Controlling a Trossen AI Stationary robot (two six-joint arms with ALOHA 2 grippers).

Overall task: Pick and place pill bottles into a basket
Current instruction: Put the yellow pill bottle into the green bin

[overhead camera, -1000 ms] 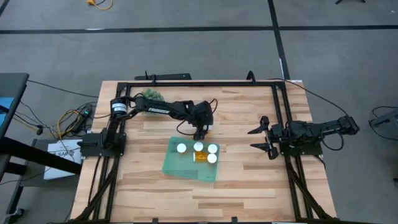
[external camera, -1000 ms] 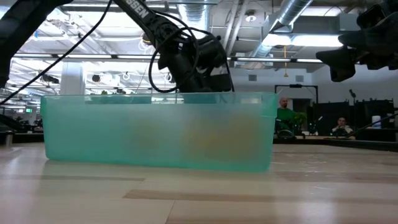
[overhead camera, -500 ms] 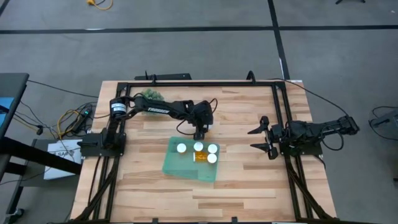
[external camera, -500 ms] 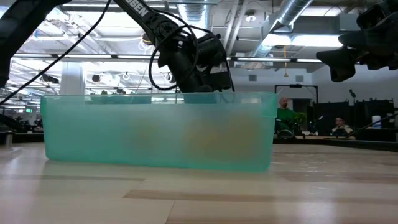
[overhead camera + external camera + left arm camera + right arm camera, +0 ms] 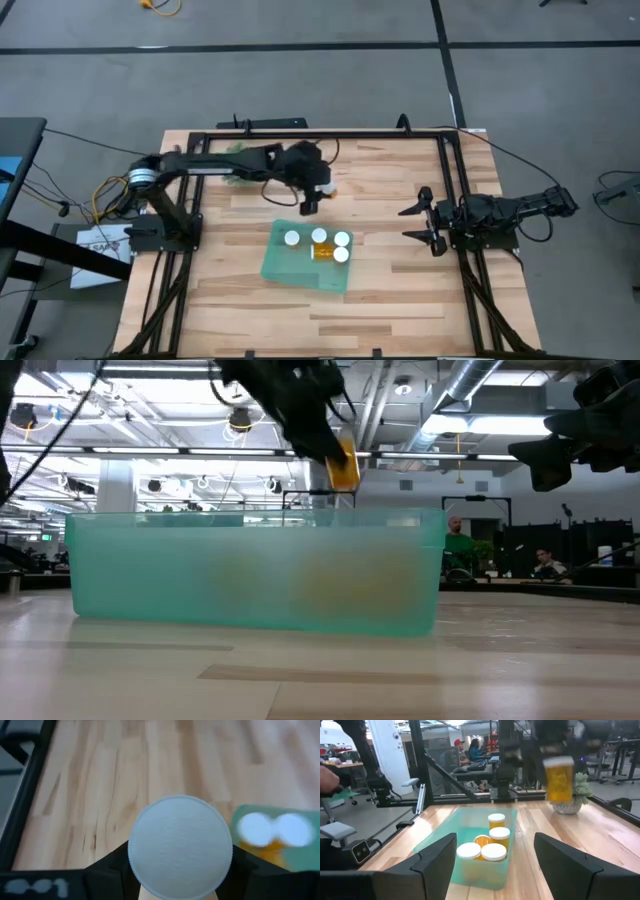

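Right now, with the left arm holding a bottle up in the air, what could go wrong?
The left pincer holds its pill bottle lifted behind the basket, so a slip would drop it on the table. The five bottles in the basket sit close together, so this one could land on a cap and topple.

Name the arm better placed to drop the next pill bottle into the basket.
Left. The left gripper already holds a pill bottle aloft beside the basket; the right gripper waits open and empty at the table's edge.

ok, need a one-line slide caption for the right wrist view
Left gripper carries a pill bottle above the table toward the teal basket, which already holds several capped bottles.
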